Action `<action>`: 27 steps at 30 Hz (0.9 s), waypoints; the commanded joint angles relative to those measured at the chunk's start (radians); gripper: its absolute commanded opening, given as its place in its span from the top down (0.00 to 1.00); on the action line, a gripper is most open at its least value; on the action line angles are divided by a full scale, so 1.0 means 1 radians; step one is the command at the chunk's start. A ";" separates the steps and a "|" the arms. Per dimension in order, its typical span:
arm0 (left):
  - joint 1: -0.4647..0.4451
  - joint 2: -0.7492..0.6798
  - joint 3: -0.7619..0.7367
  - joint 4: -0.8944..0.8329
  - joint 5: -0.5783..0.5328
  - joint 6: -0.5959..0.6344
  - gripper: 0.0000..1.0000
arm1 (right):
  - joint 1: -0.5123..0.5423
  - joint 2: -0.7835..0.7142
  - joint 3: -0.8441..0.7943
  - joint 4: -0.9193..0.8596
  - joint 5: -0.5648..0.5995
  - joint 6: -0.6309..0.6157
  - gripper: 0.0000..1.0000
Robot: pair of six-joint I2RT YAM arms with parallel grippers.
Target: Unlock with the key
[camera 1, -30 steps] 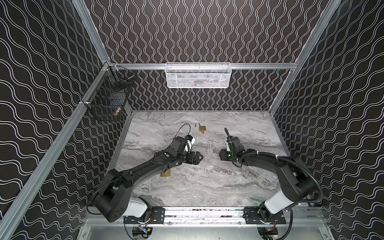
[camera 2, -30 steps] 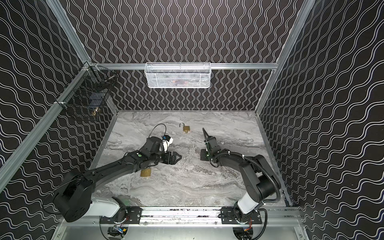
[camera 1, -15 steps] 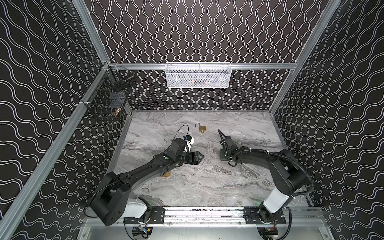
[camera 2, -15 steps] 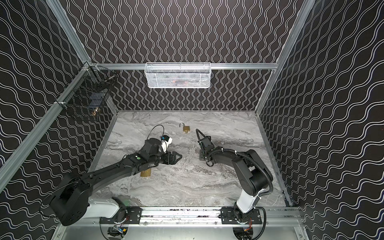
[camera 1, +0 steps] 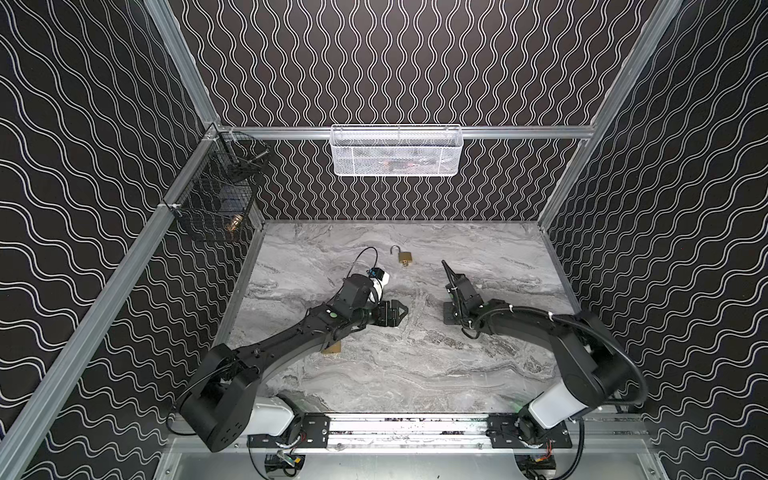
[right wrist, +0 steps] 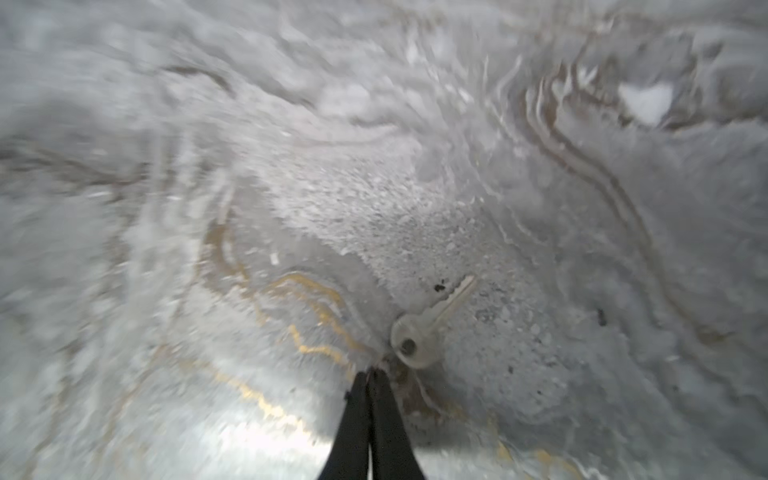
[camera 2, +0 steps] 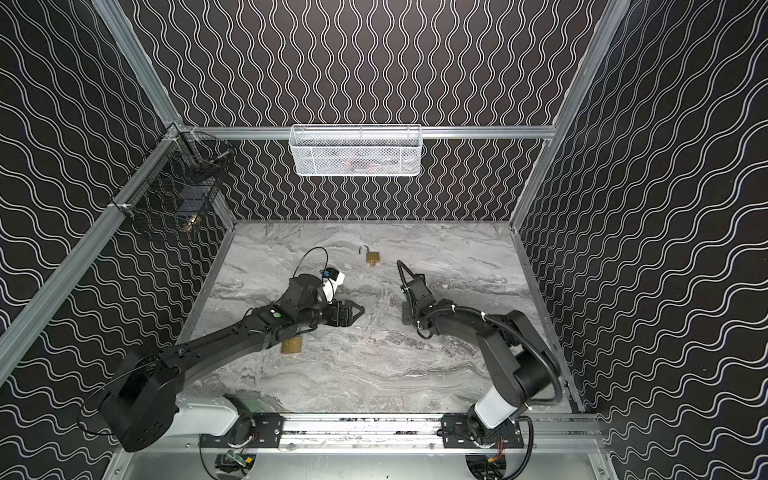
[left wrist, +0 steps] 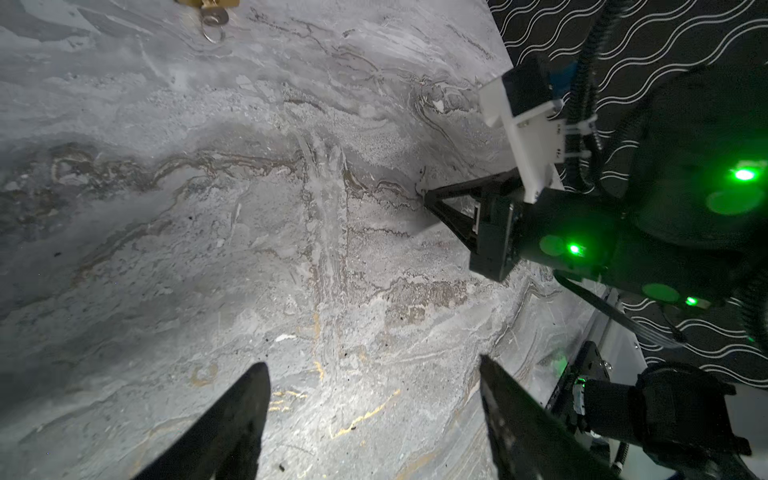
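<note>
Key [right wrist: 432, 320] flat on marble surface [right wrist: 166, 187], bow just beside tips of right hand [right wrist: 371, 375]. Right hand pressed together, nothing pinched. Left hand [left wrist: 374, 395] spread, empty. Key likely light, stiff, thin, slippery on stone. Best hold: pinch bow, leave blade free.

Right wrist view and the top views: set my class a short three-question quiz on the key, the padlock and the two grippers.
1. True or false: the right gripper has the key clamped between its jaws.
2. The far padlock on the table has its shackle: A shut, B swung open, C missing.
3. Fill in: the left gripper is ____ and holds nothing.

Key
1. False: the jaws are shut on nothing, and the key lies on the table beside the tips.
2. B.
3. open.
</note>
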 commanded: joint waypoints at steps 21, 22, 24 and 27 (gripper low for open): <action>0.005 0.094 0.018 0.181 0.050 -0.005 0.23 | -0.018 -0.020 0.054 -0.135 -0.113 0.071 0.59; 0.004 0.086 0.017 0.171 0.045 -0.001 0.23 | -0.018 -0.011 0.051 -0.126 -0.107 0.086 0.59; 0.005 0.080 0.012 0.167 0.045 0.004 0.23 | -0.018 0.007 0.060 -0.123 -0.101 0.102 0.59; 0.005 0.081 -0.010 0.189 0.052 -0.011 0.23 | -0.014 0.036 0.075 -0.135 -0.089 0.119 0.58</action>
